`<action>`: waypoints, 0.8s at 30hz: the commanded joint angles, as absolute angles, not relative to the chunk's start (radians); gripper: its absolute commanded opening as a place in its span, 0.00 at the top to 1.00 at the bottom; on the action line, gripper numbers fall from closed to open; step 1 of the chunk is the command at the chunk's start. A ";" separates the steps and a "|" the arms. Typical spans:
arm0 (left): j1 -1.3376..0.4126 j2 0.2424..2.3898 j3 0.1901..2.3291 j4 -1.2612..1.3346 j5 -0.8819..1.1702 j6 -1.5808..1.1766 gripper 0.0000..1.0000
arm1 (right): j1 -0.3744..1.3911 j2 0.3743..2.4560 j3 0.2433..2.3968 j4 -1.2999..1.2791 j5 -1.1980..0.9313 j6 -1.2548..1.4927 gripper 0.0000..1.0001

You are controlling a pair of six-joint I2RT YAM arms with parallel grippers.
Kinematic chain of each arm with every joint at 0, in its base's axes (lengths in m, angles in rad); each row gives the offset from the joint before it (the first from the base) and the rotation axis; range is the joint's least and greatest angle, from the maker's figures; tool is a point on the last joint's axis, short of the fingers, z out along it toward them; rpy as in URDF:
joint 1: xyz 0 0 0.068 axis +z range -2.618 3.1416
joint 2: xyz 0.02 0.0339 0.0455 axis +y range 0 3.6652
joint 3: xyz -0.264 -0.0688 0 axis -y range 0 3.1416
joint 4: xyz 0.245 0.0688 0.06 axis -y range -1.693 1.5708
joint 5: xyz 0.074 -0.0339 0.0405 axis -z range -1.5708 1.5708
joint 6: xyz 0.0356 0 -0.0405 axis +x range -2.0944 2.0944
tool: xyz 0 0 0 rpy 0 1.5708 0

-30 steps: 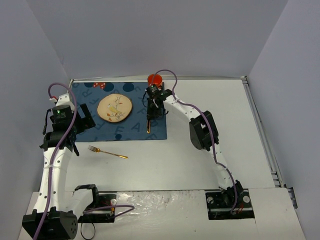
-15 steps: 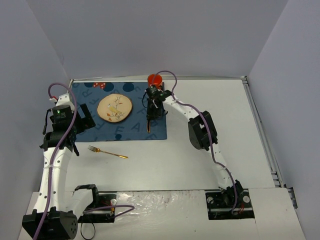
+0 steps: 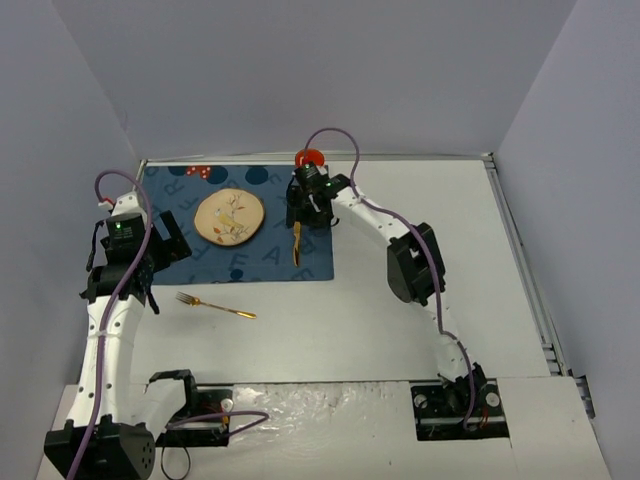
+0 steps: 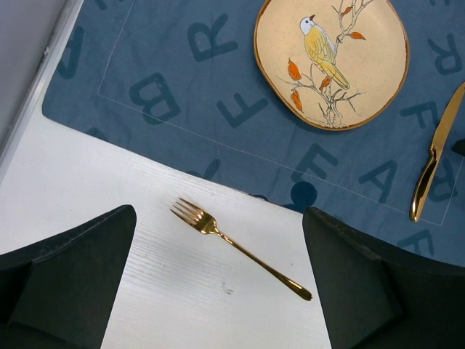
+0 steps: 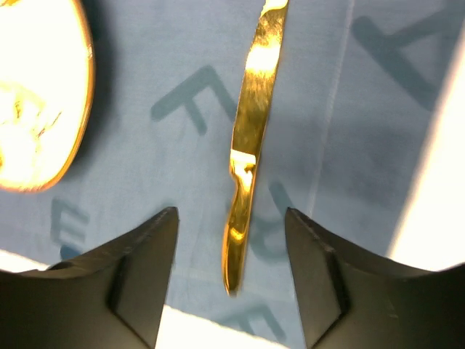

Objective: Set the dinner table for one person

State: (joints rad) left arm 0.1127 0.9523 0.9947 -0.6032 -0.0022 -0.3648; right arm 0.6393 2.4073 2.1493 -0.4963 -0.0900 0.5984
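White dinner table (image 3: 470, 240) lay under both arms. Only rt wrist view showed right gripper (image 5: 231, 218) jaws apart, knife (image 5: 247, 145) loose on placemat (image 5: 145, 94), right of plate (image 5: 36, 94). Left gripper (image 4: 218, 212) gaped wide above fork (image 4: 240, 247). Vs 1 s before: knife let go.

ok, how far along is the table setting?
Done: plate on the placemat, knife lying on the placemat to its right. In hand: nothing gripped; right gripper stands open over the knife, left gripper open above the fork. Left: the fork, lying on the bare table off the placemat's near edge.
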 commanded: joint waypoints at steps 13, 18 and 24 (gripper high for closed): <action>0.112 0.858 0.831 -0.658 0.103 -0.522 0.03 | 0.729 1.796 1.473 -0.166 0.080 0.331 0.34; 0.112 0.785 0.819 -0.710 0.081 -0.540 0.03 | 0.805 1.766 1.355 -0.068 0.124 0.292 0.33; 0.096 0.743 0.730 -0.731 0.051 -0.692 0.03 | 0.818 1.645 1.198 0.034 0.156 0.280 0.33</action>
State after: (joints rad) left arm 0.1112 0.7517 0.7739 -0.7147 0.0741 -0.5660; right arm 0.8284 1.7936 1.2589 -0.1149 0.0861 0.3064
